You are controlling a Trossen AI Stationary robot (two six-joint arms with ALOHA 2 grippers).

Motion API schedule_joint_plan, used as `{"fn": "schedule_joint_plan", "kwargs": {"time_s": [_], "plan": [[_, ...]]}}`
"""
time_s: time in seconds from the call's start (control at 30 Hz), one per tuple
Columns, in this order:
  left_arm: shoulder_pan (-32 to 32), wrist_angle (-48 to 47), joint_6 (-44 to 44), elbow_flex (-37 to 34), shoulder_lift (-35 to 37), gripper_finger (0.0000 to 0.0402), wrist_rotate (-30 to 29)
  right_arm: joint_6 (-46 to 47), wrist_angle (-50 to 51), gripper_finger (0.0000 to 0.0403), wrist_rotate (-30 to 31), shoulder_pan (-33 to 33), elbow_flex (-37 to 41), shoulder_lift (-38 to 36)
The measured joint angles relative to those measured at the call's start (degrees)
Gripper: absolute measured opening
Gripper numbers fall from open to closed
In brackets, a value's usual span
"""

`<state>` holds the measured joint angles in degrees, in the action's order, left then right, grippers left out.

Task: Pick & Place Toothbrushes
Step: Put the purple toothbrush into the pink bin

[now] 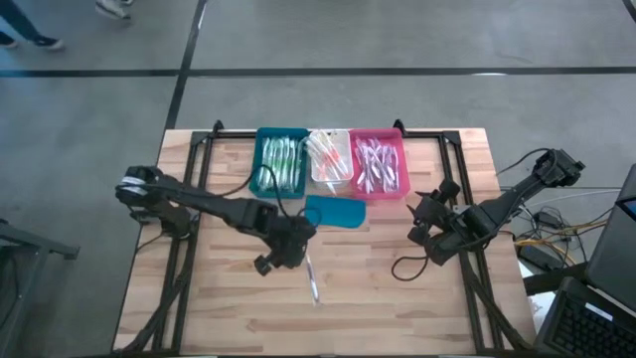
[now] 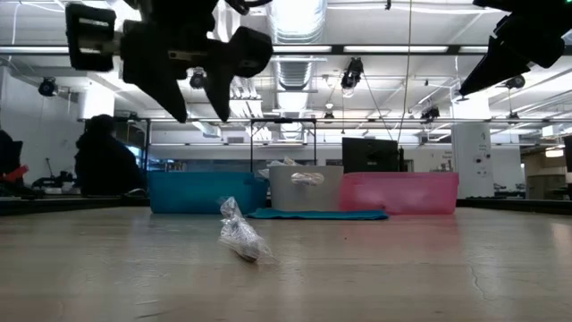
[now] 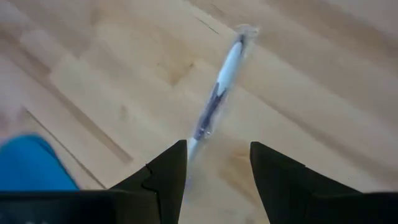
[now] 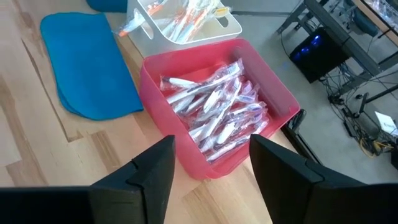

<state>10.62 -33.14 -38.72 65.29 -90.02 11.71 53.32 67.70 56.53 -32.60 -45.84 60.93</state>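
One toothbrush [image 1: 312,278] in a clear wrapper lies flat on the wooden table, near the middle toward the near edge; it also shows in the left wrist view [image 3: 217,93] and the low view [image 2: 239,234]. My left gripper [image 3: 217,149] hangs open above its far end, well clear of the table [image 2: 198,103]. My right gripper [image 4: 211,146] stands open in the air at the table's right [image 1: 422,224], pointing at the pink bin [image 4: 217,112], which is full of wrapped toothbrushes.
Three bins stand side by side at the far edge: teal [image 1: 281,159], white [image 1: 329,157] and pink [image 1: 379,162], each holding toothbrushes. A flat teal lid-like piece [image 1: 335,211] lies in front of them. Bare wood stretches along the near side.
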Motion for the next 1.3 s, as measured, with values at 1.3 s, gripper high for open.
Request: {"fn": "schedule_joint_plan", "kwargs": {"time_s": [1.3], "plan": [[1.6,12.6,-25.3,-2.7,-11.9,0.0181,-15.4,-1.5,-1.0,0.0205,0.0,0.0,0.1,0.0]]}}
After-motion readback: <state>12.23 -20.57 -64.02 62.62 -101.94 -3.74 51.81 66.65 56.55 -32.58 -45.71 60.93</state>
